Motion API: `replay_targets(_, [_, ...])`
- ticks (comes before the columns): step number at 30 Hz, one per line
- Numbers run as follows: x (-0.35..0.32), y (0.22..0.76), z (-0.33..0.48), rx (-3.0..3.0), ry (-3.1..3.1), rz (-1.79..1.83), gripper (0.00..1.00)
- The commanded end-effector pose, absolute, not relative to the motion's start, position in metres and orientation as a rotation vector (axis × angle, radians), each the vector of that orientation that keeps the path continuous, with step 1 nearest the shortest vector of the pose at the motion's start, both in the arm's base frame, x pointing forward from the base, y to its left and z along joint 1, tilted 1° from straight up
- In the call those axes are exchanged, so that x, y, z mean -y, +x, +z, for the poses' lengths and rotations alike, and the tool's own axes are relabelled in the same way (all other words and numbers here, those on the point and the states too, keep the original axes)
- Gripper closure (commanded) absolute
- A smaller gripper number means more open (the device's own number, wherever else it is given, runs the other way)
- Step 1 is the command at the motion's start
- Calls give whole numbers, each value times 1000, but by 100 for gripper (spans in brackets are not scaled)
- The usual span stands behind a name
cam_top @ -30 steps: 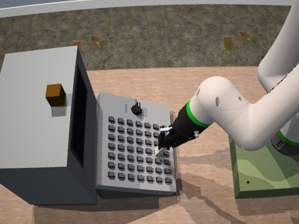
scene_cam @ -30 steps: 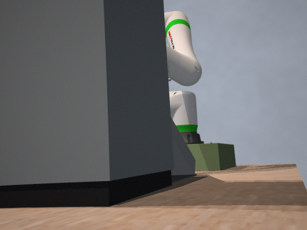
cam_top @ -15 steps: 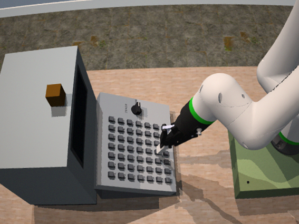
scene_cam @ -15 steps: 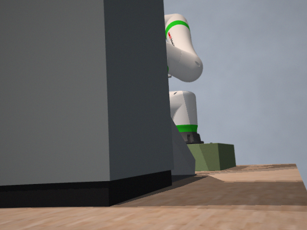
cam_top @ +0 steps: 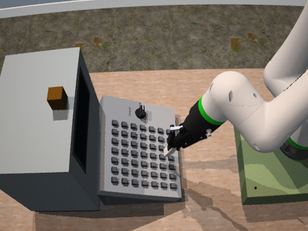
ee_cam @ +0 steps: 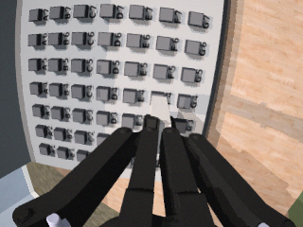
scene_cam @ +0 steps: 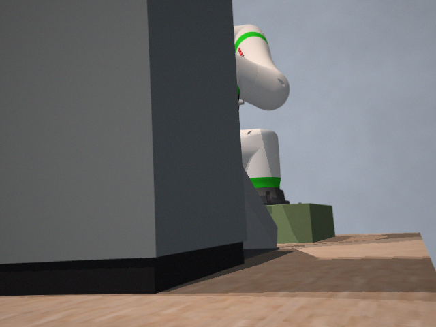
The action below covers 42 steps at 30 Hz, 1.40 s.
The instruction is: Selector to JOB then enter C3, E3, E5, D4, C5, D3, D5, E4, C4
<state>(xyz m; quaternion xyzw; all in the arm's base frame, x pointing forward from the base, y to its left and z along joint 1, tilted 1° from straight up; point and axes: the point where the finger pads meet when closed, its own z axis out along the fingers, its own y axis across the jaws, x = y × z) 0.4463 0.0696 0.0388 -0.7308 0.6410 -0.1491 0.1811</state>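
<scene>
A grey machine cabinet (cam_top: 33, 114) is seen on a wooden table (cam_top: 148, 227), with a small brown cube (cam_top: 57, 97) resting on its top. A sloped grey keypad panel (cam_top: 105, 107) is attached to the cabinet's front, carrying a grid of dark square keys. At the head of the panel a black selector knob (cam_top: 140, 112) is mounted, with the printed word TEACH just beside it; the direction of its pointer cannot be read with confidence at this size.

The white arm with green bands (cam_top: 264, 114) is reached across from a green base block (cam_top: 269, 196) standing on the table well apart from the panel. The gripper (ee_cam: 158, 123) is held over the right side of the keypad, its two black fingers closed on a thin white stick. In the wrist view the pale tip of the stick is placed over a dark key (ee_cam: 161, 102) in the fourth row from the selector end, second column from the right edge; the remaining keys are shown dark too. Whether the tip is actually touching that key cannot be told. The printed key names are small but can be read.

In the exterior view the keypad and gripper are hidden behind the cabinet (scene_cam: 116, 130); only the arm's upper joints and the base block (scene_cam: 302, 221) are visible.
</scene>
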Motion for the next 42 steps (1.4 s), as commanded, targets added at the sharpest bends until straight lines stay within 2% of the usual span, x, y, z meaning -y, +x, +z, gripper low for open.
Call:
replay_targets(1, [-70,446,41,-1809,-2063,-421,100])
replay_targets(9, [-65,446,41,-1809,-2063,-421,100])
replay_targets(19, [-4,455,40,-1809,-2063,-421,100])
replay_targets(42, [-4,463,23,-1809,-2063,-421,100])
